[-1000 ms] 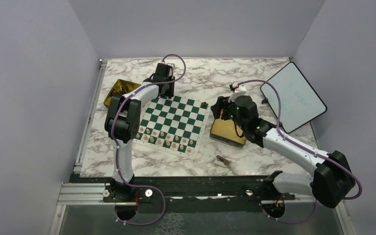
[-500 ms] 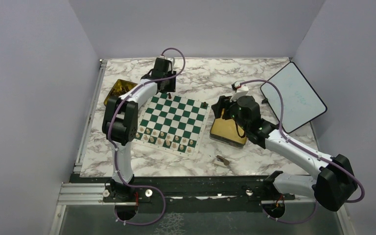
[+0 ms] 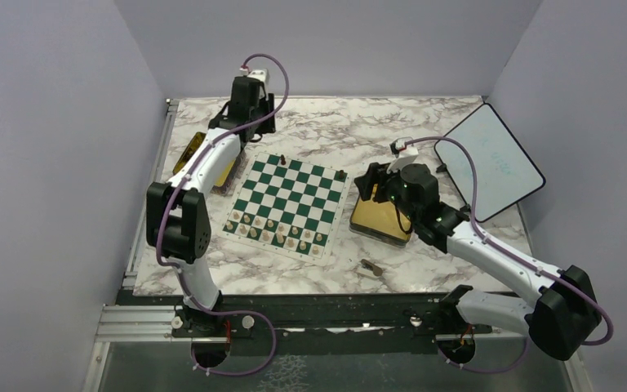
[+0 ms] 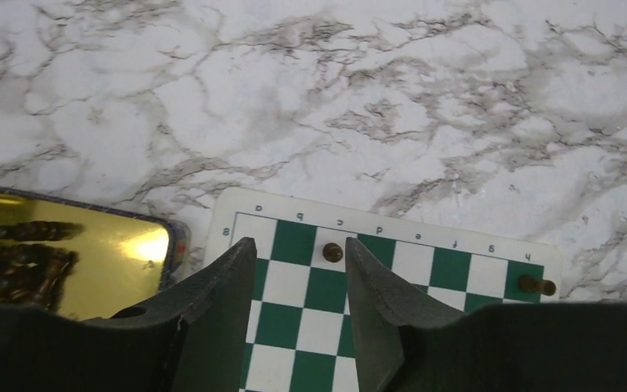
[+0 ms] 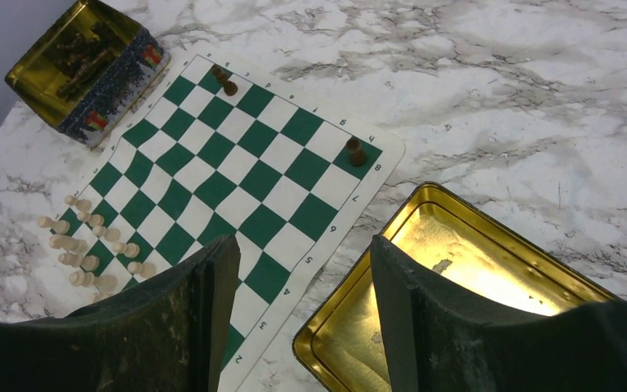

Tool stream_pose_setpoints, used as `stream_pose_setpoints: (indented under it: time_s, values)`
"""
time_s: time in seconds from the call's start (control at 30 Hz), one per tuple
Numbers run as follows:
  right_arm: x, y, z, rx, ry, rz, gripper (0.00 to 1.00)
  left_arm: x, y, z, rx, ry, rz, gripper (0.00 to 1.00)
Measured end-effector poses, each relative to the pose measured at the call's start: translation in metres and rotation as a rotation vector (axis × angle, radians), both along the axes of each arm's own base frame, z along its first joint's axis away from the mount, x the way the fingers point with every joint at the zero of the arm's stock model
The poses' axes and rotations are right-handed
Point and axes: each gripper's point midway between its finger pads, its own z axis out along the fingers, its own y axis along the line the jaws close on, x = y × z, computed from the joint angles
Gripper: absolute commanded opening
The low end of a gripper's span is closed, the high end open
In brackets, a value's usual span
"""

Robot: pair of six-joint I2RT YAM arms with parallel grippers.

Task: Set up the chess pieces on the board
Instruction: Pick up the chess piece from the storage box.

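Observation:
The green-and-white board [image 3: 294, 196] lies mid-table. A dark brown piece [image 4: 332, 252] stands on its far row, another [image 4: 531, 285] at the far right corner; both also show in the top view, the first dark piece [image 3: 282, 159] and the corner piece [image 3: 340, 175]. Pale pieces [image 3: 273, 233] fill the two near rows. My left gripper [image 4: 299, 242] hangs open and empty high above the far left of the board, clear of the dark piece. My right gripper [image 5: 302, 242] is open and empty over the gold tin right of the board.
A gold tin [image 4: 65, 261] with dark pieces sits left of the board. An empty gold tin [image 5: 473, 269] lies to the board's right. A brown piece [image 3: 370, 266] lies on the marble near the front. A white tablet [image 3: 490, 163] leans at the far right.
My left gripper opened, left a dark piece on the far row, then rose and drew back toward the far left. The right arm barely shifted.

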Motion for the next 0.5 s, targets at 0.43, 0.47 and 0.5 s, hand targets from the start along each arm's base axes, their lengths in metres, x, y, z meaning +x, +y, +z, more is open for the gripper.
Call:
stream_pose_setpoints:
  time_s: [0.43,0.47,0.5]
  values:
    - [-0.005,0.005,-0.001,0.010,0.007,0.040,0.65,-0.005,0.128,-0.021,0.040,0.054,0.269,0.46]
    - [-0.005,0.005,-0.001,0.010,0.007,0.041,0.65,-0.005,0.132,-0.022,0.040,0.058,0.277,0.46]
    - [-0.006,0.005,-0.001,0.010,0.007,0.041,0.65,-0.006,0.139,-0.023,0.040,0.060,0.290,0.45]
